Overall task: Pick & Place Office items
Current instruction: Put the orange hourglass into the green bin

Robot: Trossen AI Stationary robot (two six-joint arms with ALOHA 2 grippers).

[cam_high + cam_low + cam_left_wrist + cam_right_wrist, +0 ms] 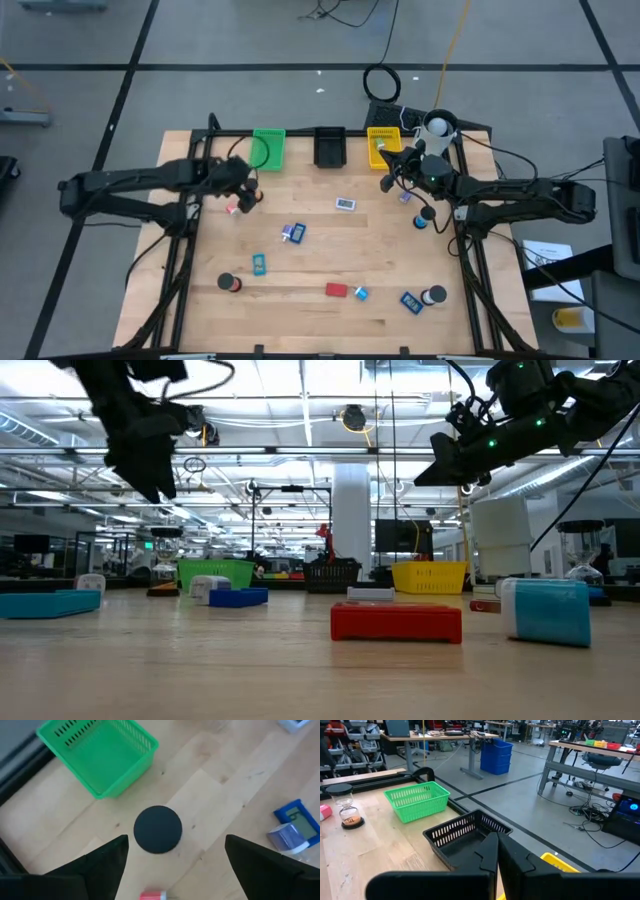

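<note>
Wooden table (225,765): black-capped hourglass stands upright beneath the spread, released left pincer (175,865).

free: bare wood around black disc (158,829) | obstacle: green tray (100,755) nearby

Three rectangular mesh trays stand on the table: one green (269,146), one black (329,146), one yellow (382,143). One red rectangular block (336,290) lies there. Two dark arms work.
</note>
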